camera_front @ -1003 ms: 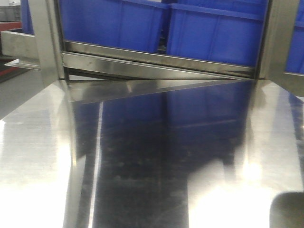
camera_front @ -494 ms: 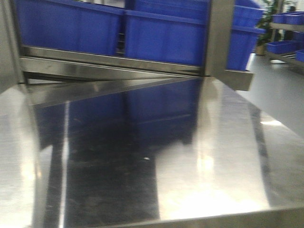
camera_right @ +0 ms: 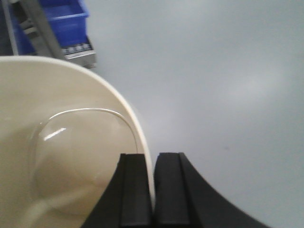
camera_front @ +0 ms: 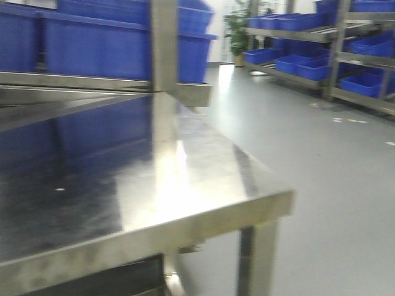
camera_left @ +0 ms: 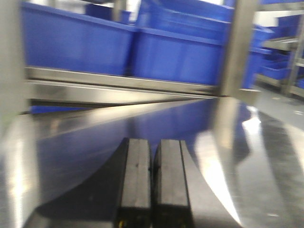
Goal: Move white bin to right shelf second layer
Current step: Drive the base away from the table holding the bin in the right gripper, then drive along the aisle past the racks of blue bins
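In the right wrist view the white bin (camera_right: 66, 156) fills the left half, seen from above into its glossy cream inside. My right gripper (camera_right: 153, 159) is shut on its thin rim, one finger inside and one outside, and holds it over grey floor. My left gripper (camera_left: 153, 145) is shut and empty, low over the shiny steel table (camera_left: 85, 137). The bin and both grippers are out of the front view. No roller-lane shelf tier shows clearly; racks (camera_front: 321, 37) with blue crates stand at the far right.
The steel table (camera_front: 203, 185) has its right corner and a leg (camera_front: 256, 259) in the front view. Blue crates (camera_front: 92, 43) sit on a rack behind a steel post (camera_front: 163, 43). Grey floor (camera_front: 327, 172) lies to the right. A potted plant (camera_front: 237, 28) stands far back.
The front view has swung to the right: the crates and post have slid left, and the table's right corner, the floor and the far racks have come into view.
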Robot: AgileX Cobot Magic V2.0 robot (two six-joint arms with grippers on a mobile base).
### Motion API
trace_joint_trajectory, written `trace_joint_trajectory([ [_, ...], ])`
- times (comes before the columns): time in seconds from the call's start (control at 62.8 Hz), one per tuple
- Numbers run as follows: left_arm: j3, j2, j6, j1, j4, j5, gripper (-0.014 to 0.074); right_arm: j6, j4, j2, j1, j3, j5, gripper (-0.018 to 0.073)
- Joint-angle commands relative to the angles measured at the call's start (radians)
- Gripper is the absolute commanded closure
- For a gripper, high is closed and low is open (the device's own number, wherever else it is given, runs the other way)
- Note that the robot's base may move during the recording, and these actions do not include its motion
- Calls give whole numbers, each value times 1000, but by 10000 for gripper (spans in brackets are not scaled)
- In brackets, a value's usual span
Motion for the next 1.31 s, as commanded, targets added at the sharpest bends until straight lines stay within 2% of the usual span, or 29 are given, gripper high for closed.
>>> trace_joint_trajectory([
  [0.0, 27, -15, -5, -6, -5, -81, 512, -4, 5, -1, -7, -30, -81, 510],
  [1.29, 27, -15, -5, -6, -5, -81, 512, -4, 5, -1, -7, -30, -80, 510],
])
